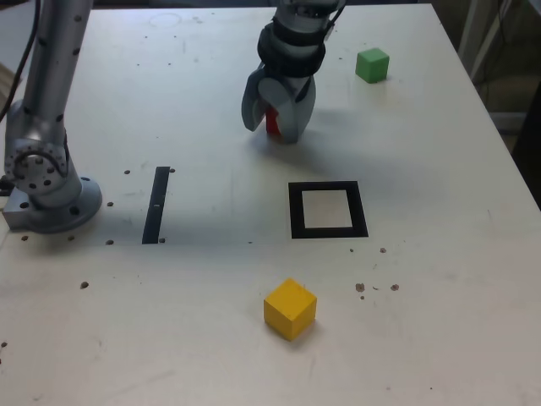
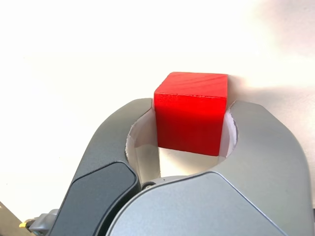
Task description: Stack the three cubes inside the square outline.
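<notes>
My gripper stands at the back middle of the table, pointing down, with its two grey jaws pressed against opposite sides of the red cube. In the wrist view the red cube sits on the white table between the gripper jaws, both touching it. The green cube rests alone at the back, toward the exterior view's right. The yellow cube lies near the front. The square outline, black with a pale centre, lies between the gripper and the yellow cube and holds nothing.
The arm's grey base is bolted at the exterior view's left edge. A thin black strip lies beside it. Small dark specks dot the white tabletop. The table's edge runs along the exterior view's right.
</notes>
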You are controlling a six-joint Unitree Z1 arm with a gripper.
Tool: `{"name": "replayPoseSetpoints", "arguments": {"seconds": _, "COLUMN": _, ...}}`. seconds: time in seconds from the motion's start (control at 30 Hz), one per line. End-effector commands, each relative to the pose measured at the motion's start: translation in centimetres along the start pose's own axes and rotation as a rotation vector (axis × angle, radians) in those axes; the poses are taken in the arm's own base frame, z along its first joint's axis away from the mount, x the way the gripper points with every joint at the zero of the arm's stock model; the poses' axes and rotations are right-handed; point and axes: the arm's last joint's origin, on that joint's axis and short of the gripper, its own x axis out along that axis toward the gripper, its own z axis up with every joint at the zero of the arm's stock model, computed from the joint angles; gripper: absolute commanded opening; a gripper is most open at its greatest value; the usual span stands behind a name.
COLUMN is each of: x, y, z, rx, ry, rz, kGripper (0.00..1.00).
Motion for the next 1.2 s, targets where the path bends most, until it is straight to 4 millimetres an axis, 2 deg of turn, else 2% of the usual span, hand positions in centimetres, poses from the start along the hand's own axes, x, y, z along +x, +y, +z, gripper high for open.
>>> {"name": "replayPoseSetpoints", "arguments": {"seconds": 0.0, "x": -0.2, "y": 0.1, "z": -0.1, "rx": -0.001, "ry": -0.003, "rz": 0.001, "kGripper": 0.26}}
{"name": "replayPoseSetpoints", "arguments": {"seconds": 0.17, "x": -0.5, "y": -0.3, "z": -0.6, "rx": -0.001, "ry": -0.009, "rz": -0.002, "kGripper": 0.24}}
{"name": "replayPoseSetpoints", "arguments": {"seconds": 0.3, "x": -2.2, "y": -1.0, "z": -1.8, "rx": -0.024, "ry": -0.061, "rz": 0.0, "kGripper": 0.24}}
{"name": "replayPoseSetpoints", "arguments": {"seconds": 0.43, "x": -3.6, "y": -2.3, "z": -2.5, "rx": -0.084, "ry": -0.1, "rz": -0.048, "kGripper": 0.24}}
{"name": "replayPoseSetpoints", "arguments": {"seconds": 0.53, "x": -3.8, "y": -3.8, "z": -2.2, "rx": -0.137, "ry": -0.1, "rz": -0.101, "kGripper": 0.24}}
{"name": "replayPoseSetpoints", "arguments": {"seconds": 0.67, "x": -4.9, "y": -6.6, "z": -0.6, "rx": -0.186, "ry": -0.099, "rz": -0.135, "kGripper": 0.24}}
{"name": "replayPoseSetpoints", "arguments": {"seconds": 1.0, "x": -8.7, "y": -12.8, "z": 3.3, "rx": -0.253, "ry": -0.11, "rz": -0.09, "kGripper": 0.24}}
{"name": "replayPoseSetpoints", "arguments": {"seconds": 1.17, "x": -9.0, "y": -15.1, "z": 6.7, "rx": -0.265, "ry": -0.109, "rz": -0.068, "kGripper": 0.24}}
